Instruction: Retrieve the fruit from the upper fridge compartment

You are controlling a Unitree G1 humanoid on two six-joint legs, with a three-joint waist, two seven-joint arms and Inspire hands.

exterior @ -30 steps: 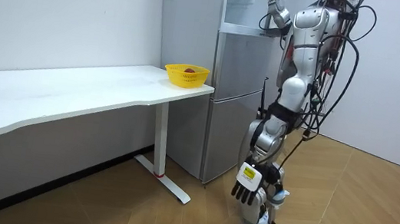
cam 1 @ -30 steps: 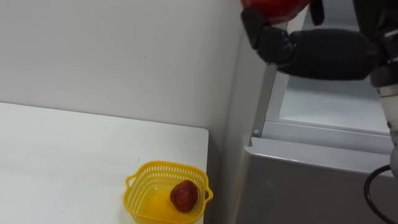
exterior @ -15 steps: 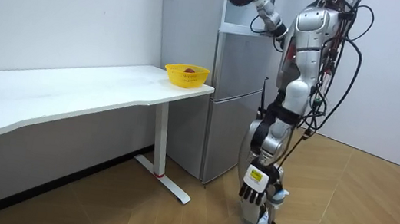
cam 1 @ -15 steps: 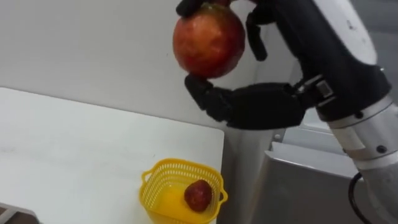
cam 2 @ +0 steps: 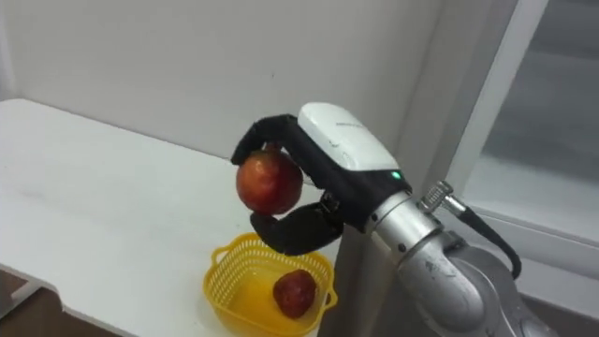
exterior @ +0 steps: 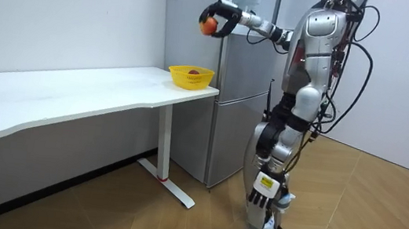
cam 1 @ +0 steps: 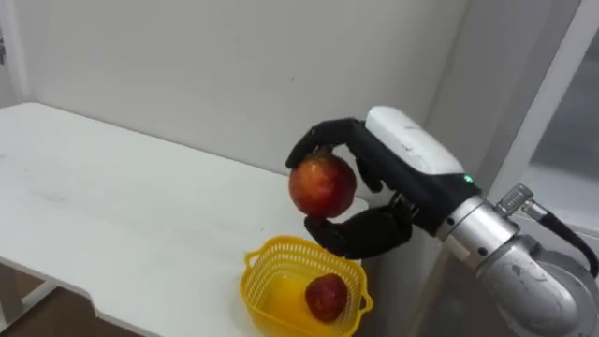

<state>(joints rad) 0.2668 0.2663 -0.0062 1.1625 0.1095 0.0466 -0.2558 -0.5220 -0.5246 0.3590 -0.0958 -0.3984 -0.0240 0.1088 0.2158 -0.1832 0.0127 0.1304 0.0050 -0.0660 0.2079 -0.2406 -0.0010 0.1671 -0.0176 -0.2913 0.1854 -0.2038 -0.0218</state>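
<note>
The basket [cam 1: 257,281] sits at the table's [cam 1: 112,215] right end, just beside the fridge [exterior: 235,95] (which stands to the table's right), with one fruit [cam 1: 327,296] in it. Above the basket, the right hand [cam 1: 402,159] clasps an apple [cam 1: 323,185].

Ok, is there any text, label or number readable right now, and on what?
None can be read.
The apple, right hand, basket, table and fridge show no print.
The tag on the left hand is too small to read.
</note>
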